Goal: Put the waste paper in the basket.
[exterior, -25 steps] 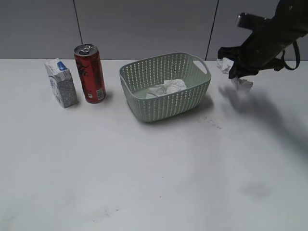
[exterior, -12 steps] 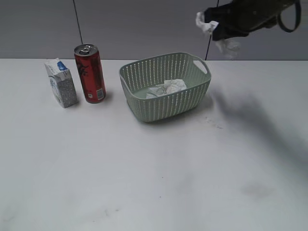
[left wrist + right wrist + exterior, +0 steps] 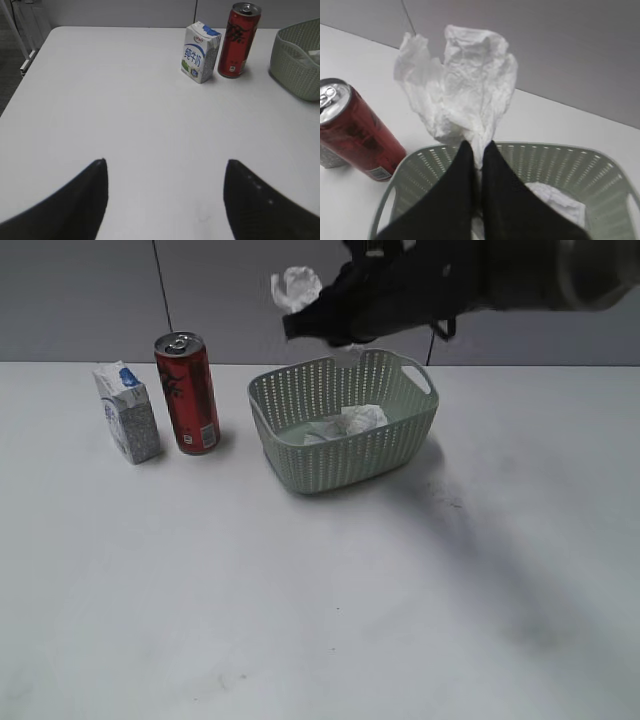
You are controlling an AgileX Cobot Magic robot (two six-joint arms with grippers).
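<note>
**Paper held over basket**

Right gripper (image 3: 300,320) hung above the basket (image 3: 345,455) near the worktop's far edge, pinching waste paper (image 3: 296,286); more paper lay inside. From the left wrist, open left gripper (image 3: 165,172) hovered over bare worktop. From the right wrist, closed fingers (image 3: 462,175) clamped the paper's (image 3: 460,85) lower end above the basket (image 3: 560,160).
</note>
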